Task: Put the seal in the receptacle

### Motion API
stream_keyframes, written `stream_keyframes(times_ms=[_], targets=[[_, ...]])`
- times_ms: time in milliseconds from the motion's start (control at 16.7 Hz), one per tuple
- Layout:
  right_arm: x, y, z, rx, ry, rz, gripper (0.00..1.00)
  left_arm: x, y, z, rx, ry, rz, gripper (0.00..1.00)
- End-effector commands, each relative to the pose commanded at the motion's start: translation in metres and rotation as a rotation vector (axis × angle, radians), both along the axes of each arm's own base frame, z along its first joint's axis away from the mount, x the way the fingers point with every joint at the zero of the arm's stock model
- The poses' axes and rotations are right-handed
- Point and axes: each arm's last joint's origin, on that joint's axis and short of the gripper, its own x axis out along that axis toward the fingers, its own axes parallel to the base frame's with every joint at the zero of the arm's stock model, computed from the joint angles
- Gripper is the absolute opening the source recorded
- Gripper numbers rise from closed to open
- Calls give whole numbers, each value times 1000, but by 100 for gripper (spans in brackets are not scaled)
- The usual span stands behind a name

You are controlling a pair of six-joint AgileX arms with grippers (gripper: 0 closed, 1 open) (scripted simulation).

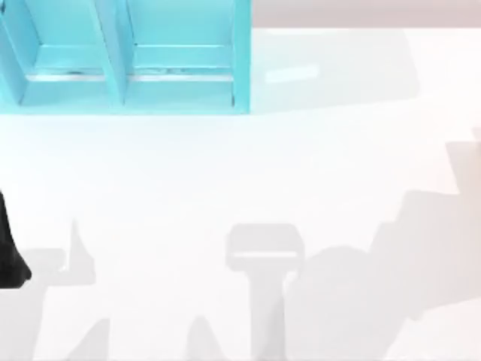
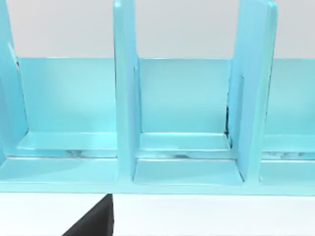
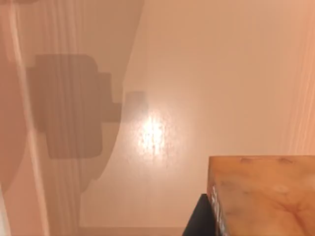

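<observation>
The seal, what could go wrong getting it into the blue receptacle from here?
The seal sits at the right wrist, while the receptacle stands at the table's far left: a long carry that might shake it loose. Upright dividers could catch it. The left arm, parked at the left edge, may obstruct.

Small amber-toned, reddish-brown block, the seal, seen close in the right wrist view, raised above the pale table surface with a dark part touching its lower edge. Glossy turquoise receptacle, an open rack split by upright partitions into compartments, standing at the table's far left.
</observation>
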Motion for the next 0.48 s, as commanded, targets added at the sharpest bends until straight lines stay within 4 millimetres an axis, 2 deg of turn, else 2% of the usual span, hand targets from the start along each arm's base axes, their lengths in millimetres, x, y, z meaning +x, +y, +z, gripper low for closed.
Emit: stream_keyframes(times_ms=[120, 480], targets=[[1, 0, -10, 1, 1, 1, 0, 0, 0, 0, 0, 0, 0, 100], [-1, 0, -60, 0, -2, -2, 0, 0, 0, 0, 0, 0, 0, 100]])
